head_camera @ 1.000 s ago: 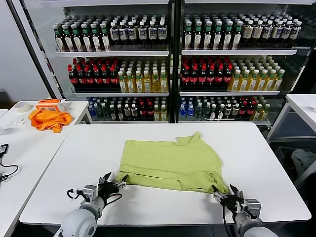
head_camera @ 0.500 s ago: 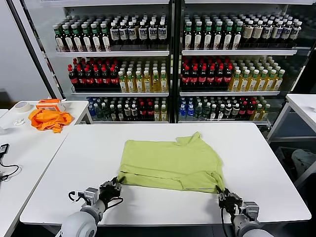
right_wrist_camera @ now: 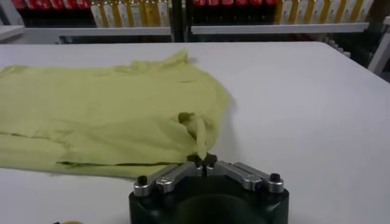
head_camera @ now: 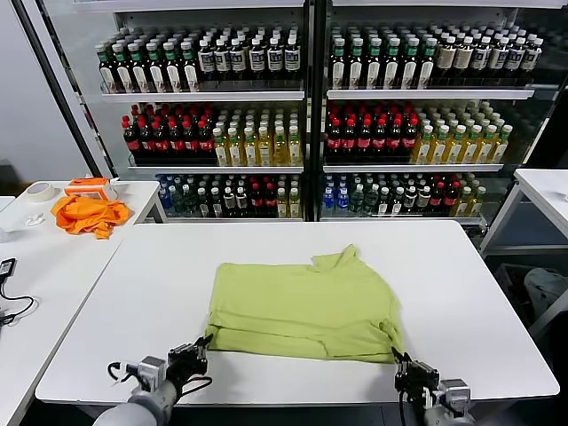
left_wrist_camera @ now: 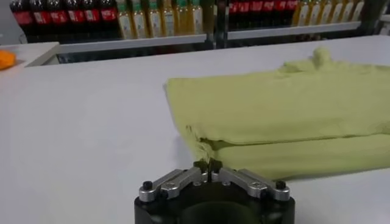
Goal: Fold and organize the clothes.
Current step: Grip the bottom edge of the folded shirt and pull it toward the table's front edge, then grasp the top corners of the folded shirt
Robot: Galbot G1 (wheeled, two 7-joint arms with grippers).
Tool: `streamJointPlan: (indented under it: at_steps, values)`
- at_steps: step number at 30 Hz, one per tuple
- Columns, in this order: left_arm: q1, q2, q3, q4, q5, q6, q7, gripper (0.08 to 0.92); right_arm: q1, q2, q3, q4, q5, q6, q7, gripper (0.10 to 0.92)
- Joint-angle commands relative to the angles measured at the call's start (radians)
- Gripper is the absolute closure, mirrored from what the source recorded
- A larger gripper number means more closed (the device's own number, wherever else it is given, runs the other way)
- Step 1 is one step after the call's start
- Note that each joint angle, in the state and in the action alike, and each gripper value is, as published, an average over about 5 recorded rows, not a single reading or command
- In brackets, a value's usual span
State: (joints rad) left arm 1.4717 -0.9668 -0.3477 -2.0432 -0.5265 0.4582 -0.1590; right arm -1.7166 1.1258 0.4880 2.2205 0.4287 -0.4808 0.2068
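The lime T-shirt (head_camera: 306, 303) lies folded on the white table (head_camera: 160, 275), plain side up, its near edge doubled over. My left gripper (head_camera: 199, 348) is shut on the shirt's near left corner (left_wrist_camera: 204, 149), short of the table's front edge. My right gripper (head_camera: 401, 362) is shut on the near right corner (right_wrist_camera: 198, 131), with a pinch of cloth drawn up between its fingers. In the left wrist view the left gripper (left_wrist_camera: 211, 168) holds a thin fold of fabric; the right wrist view shows the right gripper (right_wrist_camera: 203, 161) doing the same.
A bright orange garment (head_camera: 87, 215) and a tape roll (head_camera: 39, 192) lie on a side table at the left. Shelves of bottles (head_camera: 302, 115) stand behind the table. Another white table (head_camera: 546, 191) is at the right.
Both grippers have closed on the shirt's near corners and drawn back toward the front edge. The shirt's near edge has shifted and bunched slightly.
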Motion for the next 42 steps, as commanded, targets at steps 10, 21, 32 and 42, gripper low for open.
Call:
streamJointPlan:
  at_steps: [10, 21, 32, 42]
  values:
    - [0.220, 0.045, -0.093, -0.147, 0.098, 0.014, -0.010, 0.899, -0.109, -0.005, 0.014, 0.083, -0.058, -0.008, 0.021, 0.815]
    - [0.070, 0.068, -0.155, -0.157, -0.030, 0.018, -0.017, 0.610, 0.017, -0.059, 0.145, 0.196, 0.097, -0.070, 0.025, 0.494]
    - [-0.315, 0.044, -0.005, 0.149, -0.052, -0.014, 0.106, 0.289, 0.591, -0.034, -0.136, -0.169, 0.175, -0.098, 0.069, 0.212]
    - [-0.576, 0.010, 0.131, 0.442, -0.047, -0.008, 0.132, 0.178, 0.924, 0.102, -0.302, -0.538, 0.153, -0.098, 0.149, 0.203]
